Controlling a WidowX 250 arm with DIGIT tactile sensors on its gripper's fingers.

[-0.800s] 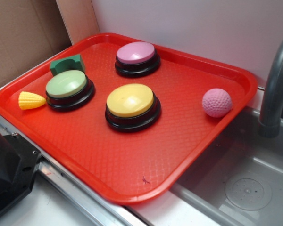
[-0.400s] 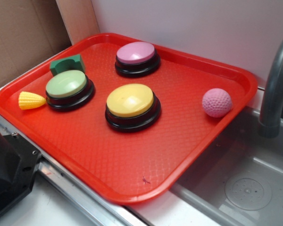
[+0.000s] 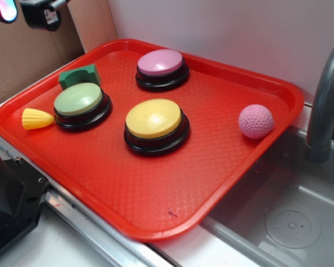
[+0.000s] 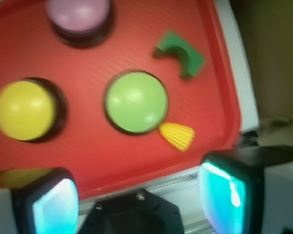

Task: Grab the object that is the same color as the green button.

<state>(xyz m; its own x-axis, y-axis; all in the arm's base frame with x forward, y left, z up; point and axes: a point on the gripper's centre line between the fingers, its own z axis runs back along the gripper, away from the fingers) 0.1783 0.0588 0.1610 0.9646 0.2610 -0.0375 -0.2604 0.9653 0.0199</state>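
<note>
While the pincer (image 4: pixel 136 200) hangs wide open and empty, high over the tray's (image 3: pixel 156 189) edge — the approach step — it must descend onto the block (image 4: pixel 180 52) just behind the green button (image 4: pixel 136 102).

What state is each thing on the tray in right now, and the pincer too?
pincer: open, empty, above the tray's near edge
green block: resting on the tray, notch toward the green button, not grasped
green button: unpressed, nothing on it
yellow button: unpressed
purple button: unpressed
corn toy: lying on its side beside the green button
pink ball: resting by the tray rim
</note>
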